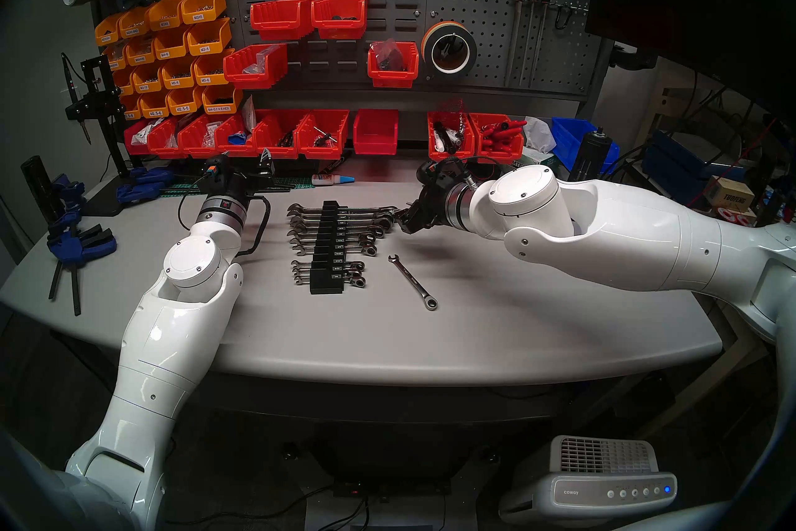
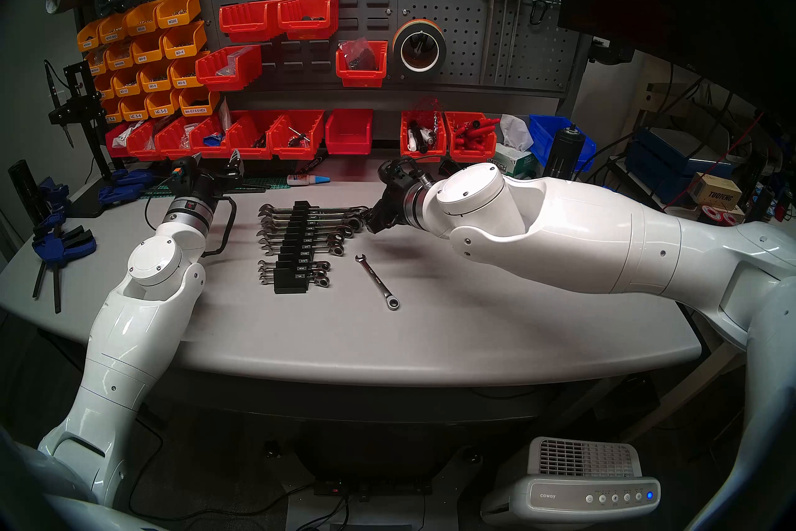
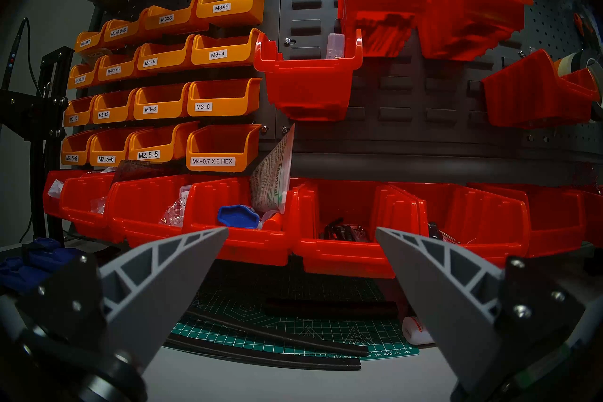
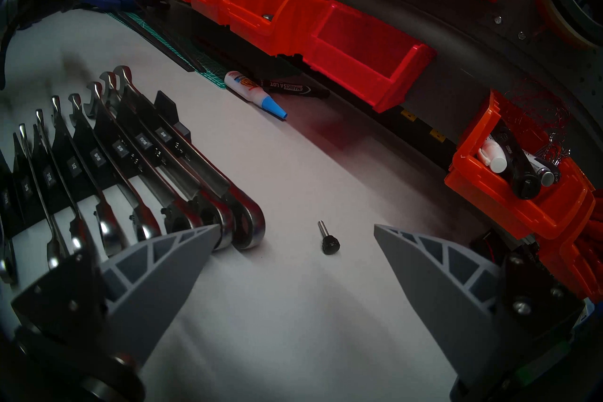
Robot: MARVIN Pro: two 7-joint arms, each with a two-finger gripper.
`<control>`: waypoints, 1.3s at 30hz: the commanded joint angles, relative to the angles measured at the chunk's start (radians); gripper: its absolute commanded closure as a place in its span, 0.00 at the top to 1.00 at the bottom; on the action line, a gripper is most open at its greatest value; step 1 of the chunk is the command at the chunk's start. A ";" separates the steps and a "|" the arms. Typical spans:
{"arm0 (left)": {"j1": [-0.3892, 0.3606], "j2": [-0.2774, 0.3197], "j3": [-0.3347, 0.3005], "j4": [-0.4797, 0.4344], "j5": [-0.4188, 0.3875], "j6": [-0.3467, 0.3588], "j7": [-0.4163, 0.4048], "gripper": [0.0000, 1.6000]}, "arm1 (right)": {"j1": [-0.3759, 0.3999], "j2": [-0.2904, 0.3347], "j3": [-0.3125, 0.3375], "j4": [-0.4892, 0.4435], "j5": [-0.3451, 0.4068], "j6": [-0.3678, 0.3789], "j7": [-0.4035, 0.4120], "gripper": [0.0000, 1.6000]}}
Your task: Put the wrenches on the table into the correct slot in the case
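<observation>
A light-grey surface with a rounded front edge, seen from the robot's head. Nearest on it lies the loose wrench, slim and chrome, flat and slanted, its ratchet ring toward the front edge and its open jaw pointing away. It sits alone, just right of the case, touching nothing.

The case is a long black rack running front to back, chrome wrenches lying crosswise in its grooves. One groove, the empty slot, shows as a gap just beyond the three smallest wrenches.

Farther back, the right tool hangs above the surface beside the ratchet ends of the largest racked wrenches, fingers spread wide and holding nothing. The left tool is also spread wide and empty, raised at the left and facing red bins at the back wall.

Risks, as a judgement: the wrench lies flat, so fingers may skid off it or push it away. Seated at an angle, it could jam or nudge neighbouring wrenches loose. A small black-headed screw lies near the right tool and could be knocked.

Room is generous: bare surface surrounds the wrench toward the front and right edges.
</observation>
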 commanded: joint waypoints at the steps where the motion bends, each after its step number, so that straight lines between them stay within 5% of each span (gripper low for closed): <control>1: -0.027 0.001 -0.008 -0.028 0.000 -0.010 0.000 1.00 | 0.062 0.060 0.063 -0.101 0.047 0.029 0.005 1.00; 17: -0.027 0.001 -0.008 -0.029 0.000 -0.011 0.000 1.00 | 0.093 0.085 0.090 -0.210 0.230 0.230 -0.073 1.00; 39: -0.027 0.001 -0.008 -0.029 0.000 -0.011 0.000 1.00 | 0.134 0.113 0.132 -0.299 0.549 0.411 -0.221 1.00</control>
